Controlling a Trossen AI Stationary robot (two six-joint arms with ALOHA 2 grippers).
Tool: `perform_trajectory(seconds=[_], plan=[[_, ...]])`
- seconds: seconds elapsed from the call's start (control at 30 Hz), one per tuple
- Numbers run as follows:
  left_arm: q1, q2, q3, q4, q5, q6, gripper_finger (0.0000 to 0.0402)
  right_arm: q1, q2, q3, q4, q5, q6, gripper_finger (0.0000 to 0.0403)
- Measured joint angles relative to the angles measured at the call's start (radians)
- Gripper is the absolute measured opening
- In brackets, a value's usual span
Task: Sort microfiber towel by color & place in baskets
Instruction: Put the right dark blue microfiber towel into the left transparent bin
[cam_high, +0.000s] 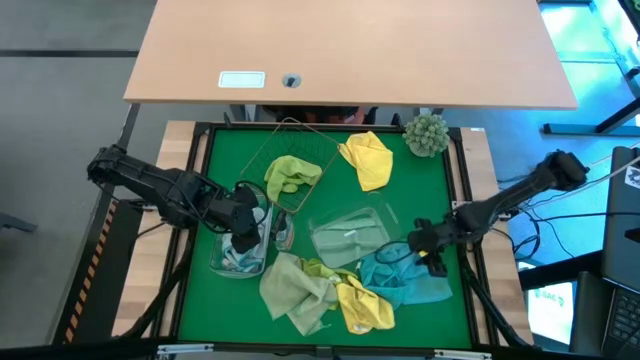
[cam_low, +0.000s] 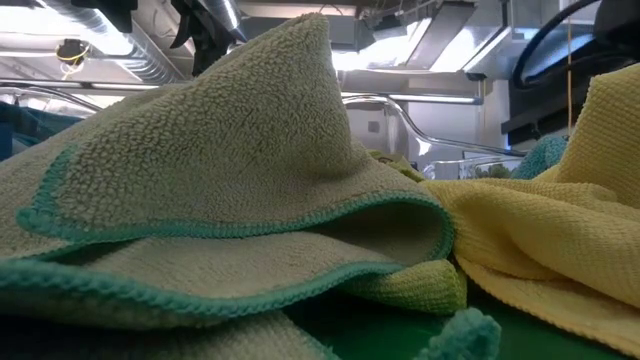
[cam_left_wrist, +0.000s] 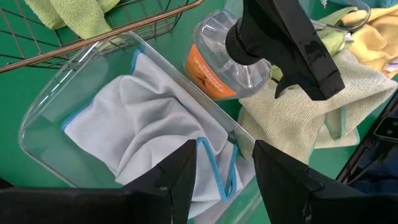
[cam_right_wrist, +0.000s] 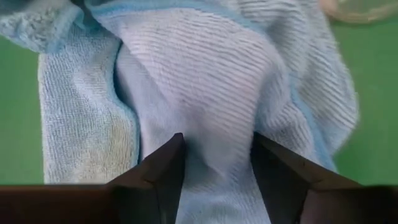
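My left gripper (cam_high: 246, 236) hangs open over the left clear tub (cam_high: 226, 262). In that tub lies a light grey-blue towel (cam_left_wrist: 143, 124), whose blue-hemmed edge shows between the fingers in the left wrist view. My right gripper (cam_high: 420, 244) is open and low at the teal and light blue towels (cam_high: 405, 283), astride a raised fold. A lime towel (cam_high: 290, 176) lies in the wire basket (cam_high: 262, 150). The middle clear tub (cam_high: 350, 236) is empty. Pale olive (cam_high: 295, 290) and yellow (cam_high: 365, 306) towels are piled near the front edge, and another yellow towel (cam_high: 368, 160) lies farther back. My right gripper comes down from above with one open finger on each side of a raised fold (cam_right_wrist: 214, 124) of the light blue towel, which lies on the mat. The fingertips are in the picture, but I cannot tell whether they touch the cloth.
A clear spray bottle (cam_left_wrist: 227, 59) with an orange label and black trigger lies beside the left tub, close to my left gripper. The fuzzy plant ball (cam_high: 427, 134) sits at the far right corner. In the low view, the pale olive towel (cam_low: 220, 200) blocks most of the picture.
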Motion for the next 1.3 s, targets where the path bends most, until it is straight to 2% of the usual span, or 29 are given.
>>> perform_trajectory(seconds=[0.13,0.37,0.53,0.73,1.0,1.13,1.3], plan=[[0.000,0.000,0.000,0.001,0.000,0.000,0.0153,0.008,0.067,0.000,0.057,0.002,-0.004,0.0140],[0.000,0.000,0.000,0.021,0.000,0.001,0.0153,0.007,0.081,0.000,0.072,-0.014,-0.007,0.0013],[0.000,0.000,0.000,0.055,0.000,0.001,0.0153,0.007,0.037,0.021,0.052,-0.034,-0.004,0.0021],[0.000,0.000,0.001,0.071,0.003,-0.002,0.0153,0.007,-0.034,0.133,-0.055,-0.018,-0.024,0.0008],[0.000,0.000,0.001,0.073,0.004,0.010,0.0153,0.007,-0.100,0.344,-0.257,0.179,-0.131,0.0006],[0.000,0.000,0.001,0.110,-0.004,0.059,0.0153,0.007,-0.123,0.437,-0.278,0.285,-0.192,0.0003],[0.000,0.000,0.001,0.128,-0.069,0.117,0.0153,0.007,-0.132,0.540,-0.275,0.417,-0.295,0.0004]])
